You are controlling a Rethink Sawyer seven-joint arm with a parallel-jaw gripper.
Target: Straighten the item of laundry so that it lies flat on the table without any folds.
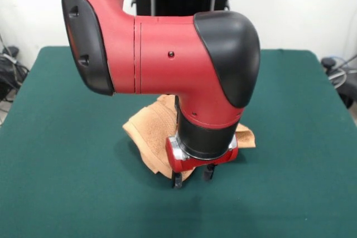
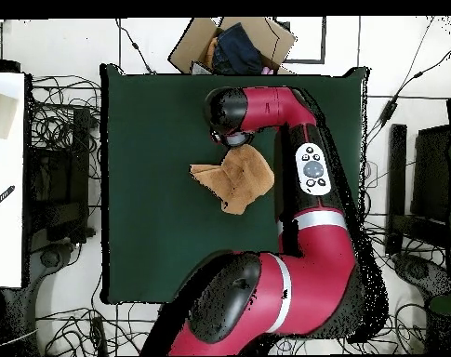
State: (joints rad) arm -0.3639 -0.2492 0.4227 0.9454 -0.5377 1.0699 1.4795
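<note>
The peach-orange towel (image 1: pixel 149 133) lies crumpled and folded near the middle of the dark green table (image 1: pixel 61 154). The arm comes down over it and hides its middle; a small corner (image 1: pixel 246 136) sticks out on the right. My gripper (image 1: pixel 193 178) hangs at the towel's near edge, just above the cloth, with its two black fingers (image 1: pixel 177 181) apart and nothing seen between them. In the overhead view the towel (image 2: pixel 238 180) shows as a bunched shape with one pointed flap to the left. The wrist (image 2: pixel 229 113) covers the gripper there.
An open cardboard box (image 2: pixel 266 35) with dark cloth in it stands just beyond the table's far edge. A white surface (image 2: pixel 4 177) lies to the left, and cables run around the table. The arm's long link (image 2: pixel 311 177) lies over the table's right side.
</note>
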